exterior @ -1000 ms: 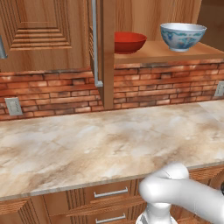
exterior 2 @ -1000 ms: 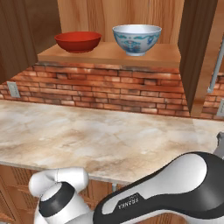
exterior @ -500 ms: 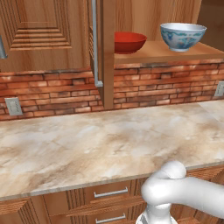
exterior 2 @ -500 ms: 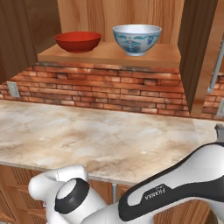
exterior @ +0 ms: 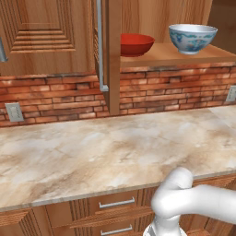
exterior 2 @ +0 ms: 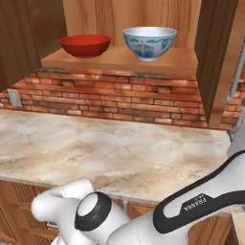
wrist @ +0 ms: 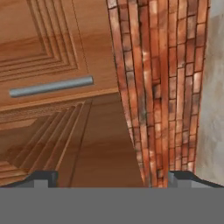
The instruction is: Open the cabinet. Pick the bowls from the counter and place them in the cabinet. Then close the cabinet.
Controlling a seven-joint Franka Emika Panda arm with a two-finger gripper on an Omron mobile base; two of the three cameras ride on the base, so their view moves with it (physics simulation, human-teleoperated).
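The cabinet (exterior 2: 119, 60) stands open, its doors swung out to both sides. On its lower shelf the red bowl (exterior: 136, 44) (exterior 2: 86, 44) sits to the left of the white-blue bowl (exterior: 192, 38) (exterior 2: 149, 42), both upright and apart. The marbled counter (exterior: 92, 152) (exterior 2: 110, 148) lies below them. My arm reaches out to the right, near the right door. In the hand view my gripper (wrist: 111, 177) is open with nothing between its fingertips (wrist: 43, 177), and it faces a wooden door panel with a silver bar handle (wrist: 51, 86) beside the brick wall (wrist: 162, 87).
The open right door with its handle (exterior 2: 237, 67) stands close to my forearm. Wall outlets (exterior: 14, 112) (exterior 2: 14, 97) sit on the brick backsplash. Drawers with short handles (exterior: 115, 203) run under the counter's front edge.
My arm has swung a little further to the right and its forearm has risen. Both bowls and the doors have stayed where they were.
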